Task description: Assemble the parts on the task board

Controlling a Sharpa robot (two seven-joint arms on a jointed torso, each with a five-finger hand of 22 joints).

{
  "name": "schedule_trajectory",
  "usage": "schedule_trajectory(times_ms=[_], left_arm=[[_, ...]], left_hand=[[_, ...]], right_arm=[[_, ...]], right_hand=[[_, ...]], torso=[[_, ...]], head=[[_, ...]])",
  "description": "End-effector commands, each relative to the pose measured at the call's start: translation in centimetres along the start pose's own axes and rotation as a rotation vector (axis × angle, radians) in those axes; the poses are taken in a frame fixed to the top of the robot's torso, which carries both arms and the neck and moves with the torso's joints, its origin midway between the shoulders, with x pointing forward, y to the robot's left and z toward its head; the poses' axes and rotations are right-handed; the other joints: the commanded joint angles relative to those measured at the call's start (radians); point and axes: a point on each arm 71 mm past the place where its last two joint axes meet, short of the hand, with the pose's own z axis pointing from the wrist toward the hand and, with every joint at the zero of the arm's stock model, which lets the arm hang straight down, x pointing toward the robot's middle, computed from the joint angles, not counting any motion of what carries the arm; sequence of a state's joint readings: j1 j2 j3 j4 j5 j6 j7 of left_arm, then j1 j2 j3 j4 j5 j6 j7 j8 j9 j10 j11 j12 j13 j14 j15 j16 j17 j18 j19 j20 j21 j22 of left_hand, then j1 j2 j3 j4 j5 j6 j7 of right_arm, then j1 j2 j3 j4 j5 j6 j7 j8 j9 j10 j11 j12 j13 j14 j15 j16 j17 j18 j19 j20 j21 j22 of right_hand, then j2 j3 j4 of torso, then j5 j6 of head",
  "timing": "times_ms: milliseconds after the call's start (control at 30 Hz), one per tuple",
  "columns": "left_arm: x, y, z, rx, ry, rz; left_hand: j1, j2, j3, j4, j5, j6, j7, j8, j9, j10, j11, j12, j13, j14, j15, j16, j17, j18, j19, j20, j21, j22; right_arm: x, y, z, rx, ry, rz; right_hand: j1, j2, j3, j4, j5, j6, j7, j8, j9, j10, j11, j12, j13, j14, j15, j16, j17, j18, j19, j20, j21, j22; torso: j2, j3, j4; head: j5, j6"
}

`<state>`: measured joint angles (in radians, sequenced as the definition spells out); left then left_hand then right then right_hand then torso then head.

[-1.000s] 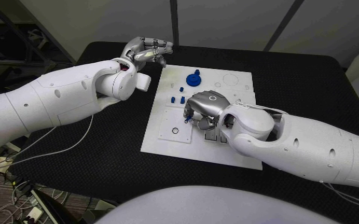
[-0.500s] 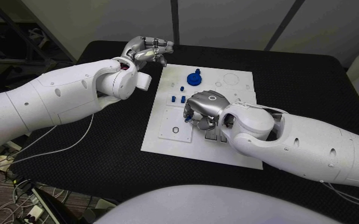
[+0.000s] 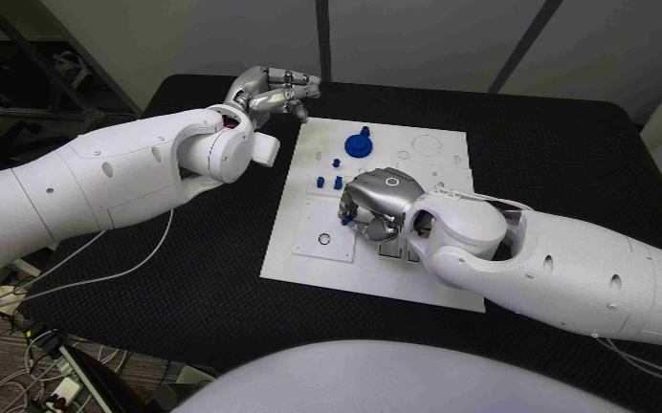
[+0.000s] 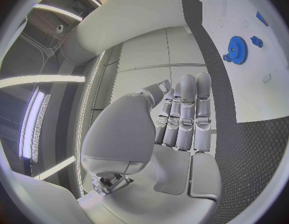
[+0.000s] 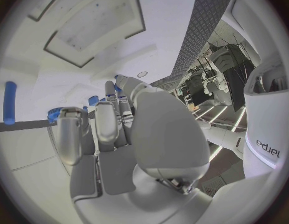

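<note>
We are looking at a robotics lab or test bay, not a home or a shop. The surface (image 3: 552,136) is a black bench with a fine diamond-textured mat, and on it sits a white task board (image 3: 311,260) with cut-out recesses, a fixture made for trials. Behind the bench we see plain pale wall panels (image 3: 414,21) divided by dark uprights. Loose cables (image 3: 41,356) and cluttered equipment crowd the floor at the near left corner. From the left wrist view we make out long strip lights (image 4: 39,79) overhead, and the right wrist view shows stands and gear (image 5: 213,79) in the background.
</note>
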<state>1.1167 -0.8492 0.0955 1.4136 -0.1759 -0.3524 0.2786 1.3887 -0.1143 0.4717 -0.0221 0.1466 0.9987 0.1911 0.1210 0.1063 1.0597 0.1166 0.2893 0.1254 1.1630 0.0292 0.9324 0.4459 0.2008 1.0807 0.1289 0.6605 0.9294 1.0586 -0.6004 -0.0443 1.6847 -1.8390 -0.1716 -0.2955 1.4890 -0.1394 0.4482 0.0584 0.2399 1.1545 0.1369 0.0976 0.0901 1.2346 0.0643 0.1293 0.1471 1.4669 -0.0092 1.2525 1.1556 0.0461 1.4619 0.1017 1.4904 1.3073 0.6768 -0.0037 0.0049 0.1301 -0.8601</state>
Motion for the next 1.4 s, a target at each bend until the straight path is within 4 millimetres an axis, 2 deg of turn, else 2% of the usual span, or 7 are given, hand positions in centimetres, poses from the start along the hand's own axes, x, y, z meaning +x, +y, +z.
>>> schedule_trajectory(times_ms=[33, 667, 1000, 1200, 1300, 1400], left_arm=[[0.13, -0.13, 0.04, 0.005, 0.013, 0.0], [0.22, -0.13, 0.04, 0.002, 0.015, -0.001], [0.3, -0.11, 0.07, -0.001, 0.018, -0.001], [0.34, -0.09, 0.08, -0.003, 0.02, -0.002], [0.33, -0.08, 0.08, -0.004, 0.02, -0.002], [0.32, -0.08, 0.08, -0.005, 0.02, -0.002]], left_hand=[[0.002, 0.005, -0.005, -0.003, -0.002, -0.006, 0.001, 0.006, -0.001, -0.008, 0.0, 0.003, 0.001, -0.006, 0.002, -0.004, -0.001, -0.018, -0.004, -0.001, -0.006, -0.001], [0.001, 0.007, -0.007, -0.002, -0.002, -0.008, 0.002, 0.006, -0.002, -0.011, 0.001, 0.004, 0.0, -0.007, 0.003, -0.004, -0.002, -0.018, -0.005, 0.0, -0.007, -0.001], [0.001, 0.007, -0.008, -0.002, -0.002, -0.009, 0.002, 0.006, -0.002, -0.012, 0.001, 0.004, 0.0, -0.007, 0.003, -0.004, -0.003, -0.018, -0.005, 0.0, -0.007, -0.001], [0.001, 0.007, -0.008, -0.002, -0.002, -0.009, 0.002, 0.006, -0.002, -0.012, 0.001, 0.004, 0.0, -0.007, 0.003, -0.004, -0.003, -0.018, -0.005, 0.0, -0.007, -0.001], [0.001, 0.007, -0.008, -0.002, -0.002, -0.009, 0.002, 0.006, -0.002, -0.012, 0.001, 0.004, 0.0, -0.007, 0.003, -0.004, -0.003, -0.018, -0.005, 0.0, -0.007, -0.001], [0.001, 0.007, -0.008, -0.002, -0.002, -0.009, 0.002, 0.006, -0.002, -0.012, 0.001, 0.004, 0.0, -0.007, 0.003, -0.004, -0.003, -0.018, -0.005, 0.0, -0.007, -0.001]], right_arm=[[0.06, 0.01, 0.01, 0.001, 0.015, -0.005], [0.28, 0.43, 0.55, 0.005, 0.044, -0.014], [0.24, 0.62, 0.82, 0.003, 0.035, -0.011], [0.23, 0.52, 0.9, 0.005, 0.027, -0.009], [0.23, 0.46, 0.9, 0.005, 0.024, -0.009], [0.2, 0.4, 0.89, 0.005, 0.018, -0.007]], right_hand=[[-0.007, 0.003, -0.002, -0.002, 0.004, 0.007, -0.001, 0.004, 0.001, 0.005, -0.001, 0.003, 0.002, 0.032, -0.005, 0.002, -0.001, -0.015, 0.021, -0.005, 0.006, 0.157], [-0.018, 0.003, -0.007, 0.001, 0.0, 0.007, -0.002, 0.003, 0.002, 0.004, -0.001, 0.001, 0.002, 0.031, -0.006, 0.0, -0.005, -0.015, 0.019, -0.006, 0.004, 0.155], [-0.028, 0.002, -0.012, 0.004, -0.002, -0.001, -0.001, -0.002, 0.001, -0.003, 0.001, -0.005, 0.0, 0.03, -0.005, -0.004, -0.01, -0.014, 0.017, -0.006, 0.001, 0.152], [-0.047, -0.011, -0.012, 0.009, -0.006, -0.055, 0.016, -0.032, -0.012, -0.053, 0.018, -0.034, -0.012, 0.022, 0.008, -0.024, -0.036, -0.007, -0.005, 0.003, -0.018, 0.126], [-0.055, -0.02, -0.011, 0.012, -0.009, -0.082, 0.017, -0.037, -0.018, -0.084, 0.025, -0.048, -0.02, 0.017, 0.014, -0.038, -0.053, -0.001, -0.023, 0.008, -0.034, 0.105], [-0.064, -0.034, -0.008, 0.015, -0.012, -0.137, 0.012, -0.038, -0.025, -0.113, 0.028, -0.056, -0.03, 0.013, 0.018, -0.052, -0.07, 0.006, -0.043, 0.013, -0.054, 0.08]], torso=[[0.0, -0.0005, 0.0002], [0.0, -0.0008, 0.0011], [0.0, -0.0011, 0.0007], [0.0, -0.0006, 0.0002], [0.0, -0.0007, 0.0002], [0.0, -0.0005, 0.0]], head=[[0.0, 0.0], [0.002, -0.007], [0.004, -0.006], [0.005, -0.006], [0.005, -0.006], [0.006, -0.006]])
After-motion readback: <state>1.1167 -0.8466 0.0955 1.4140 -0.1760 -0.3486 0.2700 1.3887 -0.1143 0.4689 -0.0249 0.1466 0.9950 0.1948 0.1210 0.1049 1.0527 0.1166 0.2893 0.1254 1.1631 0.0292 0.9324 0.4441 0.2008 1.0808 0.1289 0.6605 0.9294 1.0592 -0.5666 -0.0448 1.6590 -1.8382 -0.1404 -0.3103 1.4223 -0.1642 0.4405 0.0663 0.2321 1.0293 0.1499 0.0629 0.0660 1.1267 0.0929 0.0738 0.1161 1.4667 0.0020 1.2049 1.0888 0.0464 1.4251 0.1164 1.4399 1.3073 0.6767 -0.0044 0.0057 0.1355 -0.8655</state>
